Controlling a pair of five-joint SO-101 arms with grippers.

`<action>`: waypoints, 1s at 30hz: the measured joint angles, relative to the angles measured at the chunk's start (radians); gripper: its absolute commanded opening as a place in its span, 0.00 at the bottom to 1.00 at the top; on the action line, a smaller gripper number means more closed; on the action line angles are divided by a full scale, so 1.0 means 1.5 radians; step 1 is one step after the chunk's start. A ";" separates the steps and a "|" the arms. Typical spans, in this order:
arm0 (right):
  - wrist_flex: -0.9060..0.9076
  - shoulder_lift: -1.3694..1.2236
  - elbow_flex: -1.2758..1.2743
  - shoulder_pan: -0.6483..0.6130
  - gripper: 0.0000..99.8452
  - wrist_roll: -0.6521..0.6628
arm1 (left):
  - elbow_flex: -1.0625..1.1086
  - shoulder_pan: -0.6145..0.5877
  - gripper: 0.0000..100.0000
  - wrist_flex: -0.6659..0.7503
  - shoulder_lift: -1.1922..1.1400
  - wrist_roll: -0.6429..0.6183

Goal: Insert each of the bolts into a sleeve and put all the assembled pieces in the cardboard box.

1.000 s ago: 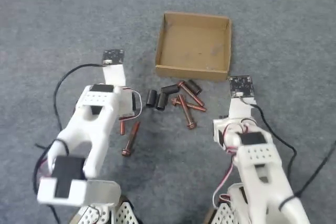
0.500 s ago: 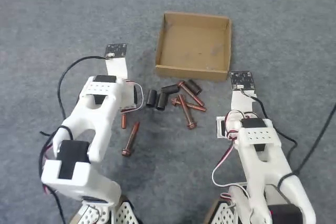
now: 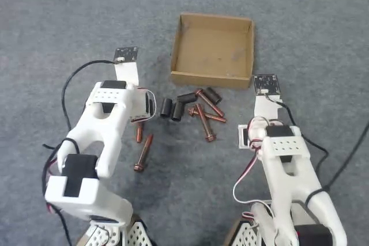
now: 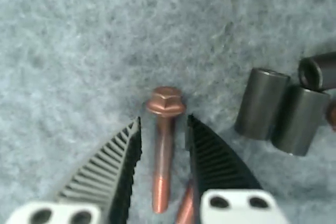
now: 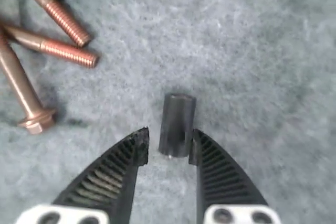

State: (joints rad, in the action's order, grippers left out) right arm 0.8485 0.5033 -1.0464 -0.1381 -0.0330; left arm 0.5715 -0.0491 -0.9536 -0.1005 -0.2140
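A copper bolt (image 4: 163, 153) is being straddled by the left gripper (image 4: 163, 120), jaws released, its head just past the fingertips. A dark sleeve (image 5: 177, 123) is being flanked likewise by the released right gripper (image 5: 169, 131). The cardboard box (image 3: 211, 78) is being left ahead of both.

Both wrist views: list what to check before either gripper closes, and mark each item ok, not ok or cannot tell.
1. Left gripper open around the bolt: ok.
2. Bolt's shank centred between the jaws, head past their tips: ok.
3. Second bolt clear of that grasp: not ok, its end lies between the jaws, close to one of them.
4. Right gripper open around the sleeve: ok.
5. Sleeve apart from the nearest loose bolt: ok.
6. Cardboard box free to take pieces: ok, nothing lies in it.
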 measured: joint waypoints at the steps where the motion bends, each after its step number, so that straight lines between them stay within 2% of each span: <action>1: 0.016 0.000 0.008 0.000 0.10 0.000 | 0.000 -0.002 0.09 0.000 0.000 -0.002; 12: 0.051 0.000 0.025 0.000 0.10 0.000 | 0.000 -0.002 0.09 0.000 0.000 -0.002; 25: -0.044 -0.006 0.023 0.000 0.10 0.000 | 0.000 -0.002 0.09 0.000 0.000 -0.002; 30: -0.046 -0.073 0.025 0.001 0.10 0.000 | 0.000 -0.002 0.09 0.000 0.000 -0.002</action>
State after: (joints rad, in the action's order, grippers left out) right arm 0.7795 0.3943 -1.0096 -0.1366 -0.0330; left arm 0.5715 -0.0522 -0.9536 -0.1005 -0.2171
